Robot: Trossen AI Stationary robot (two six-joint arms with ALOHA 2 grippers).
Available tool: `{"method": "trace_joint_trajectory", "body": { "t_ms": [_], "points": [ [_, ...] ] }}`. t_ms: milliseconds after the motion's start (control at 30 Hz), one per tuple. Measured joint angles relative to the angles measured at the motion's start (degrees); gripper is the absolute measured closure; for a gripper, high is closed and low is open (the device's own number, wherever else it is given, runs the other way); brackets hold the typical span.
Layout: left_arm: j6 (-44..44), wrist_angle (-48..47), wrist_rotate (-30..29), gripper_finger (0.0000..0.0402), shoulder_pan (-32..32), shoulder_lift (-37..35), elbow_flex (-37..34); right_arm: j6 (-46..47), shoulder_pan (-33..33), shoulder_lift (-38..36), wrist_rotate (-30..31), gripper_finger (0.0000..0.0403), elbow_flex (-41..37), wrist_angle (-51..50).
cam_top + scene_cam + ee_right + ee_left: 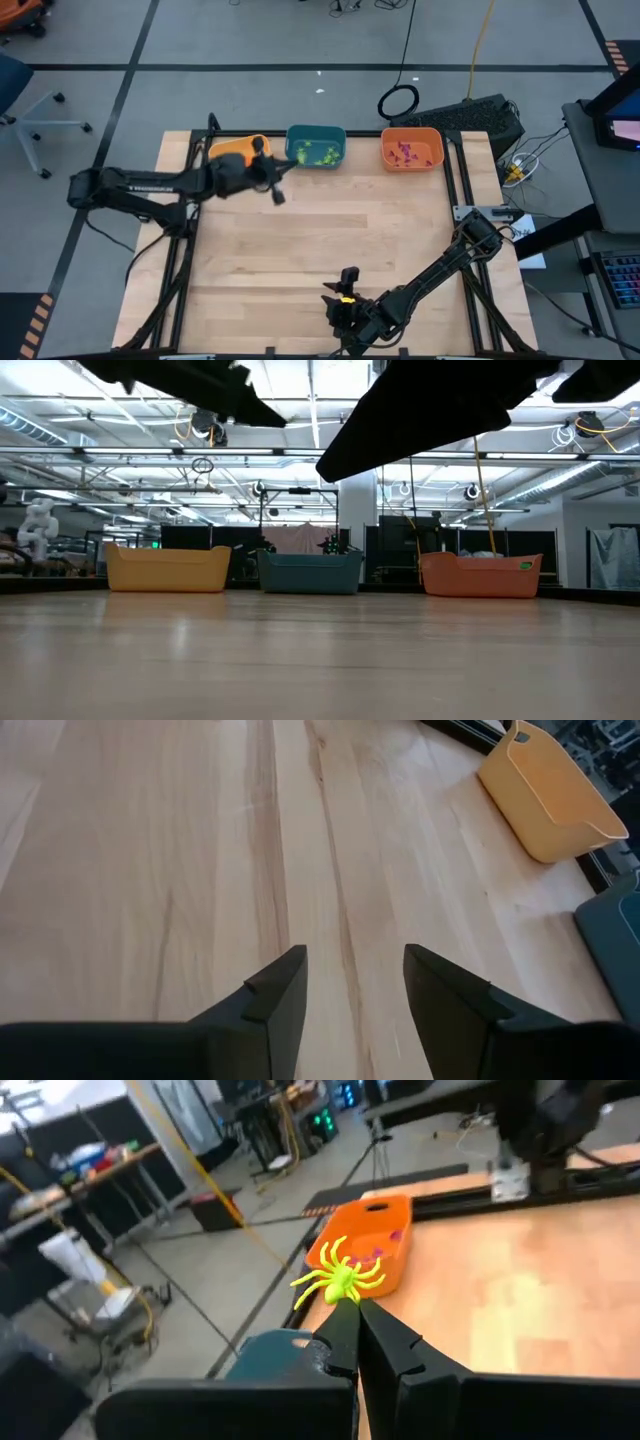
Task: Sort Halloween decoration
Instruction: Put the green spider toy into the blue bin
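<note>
A light-green spider trinket (340,1280), one piece of the Halloween decoration, sticks out beyond the tips of my left gripper (356,1308), which is shut on it. This gripper (280,182) hovers above the table just in front of the teal bin (316,146). The teal bin holds green trinkets (320,154), and the orange bin (411,149) holds purple ones (405,152). My right gripper (355,970) stands open over bare wood near the table's front edge (345,292), with nothing between its fingers. My left gripper pinches the green spider by its body (344,1292) between the very tips of its two fingers. The fingers lie close to level. The spider is lifted clear of the table, its legs spread free beyond the fingertips.
A yellow bin (240,148) stands left of the teal one; the three bins line the table's far edge. Black rails (455,170) run along the table's sides. The wide wooden middle (330,240) of the table lies between my two arms.
</note>
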Motion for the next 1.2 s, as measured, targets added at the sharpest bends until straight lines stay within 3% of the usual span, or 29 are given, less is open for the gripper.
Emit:
{"method": "trace_joint_trajectory", "body": {
  "t_ms": [133,367,733,1200],
  "points": [
    [-2.7,-3.1,4.0,0.0401,6.7,3.9,3.6,-0.8,0.0,0.0,0.0,0.0248,0.0,0.1],
    [-6.1,-9.0,4.2,0.0402,14.3,17.5,12.1,-0.5,0.0,0.0,0.0,0.0248,0.0,0.2],
    [-10.7,-17.9,4.1,0.0401,20.1,35.9,24.1,1.4,0.0,0.0,-0.2,0.0248,0.0,0.2],
    [-18.2,-23.3,7.1,0.0400,23.7,41.4,26.8,1.2,0.0,0.0,-0.3,0.0248,0.0,0.1]
  ]
}}
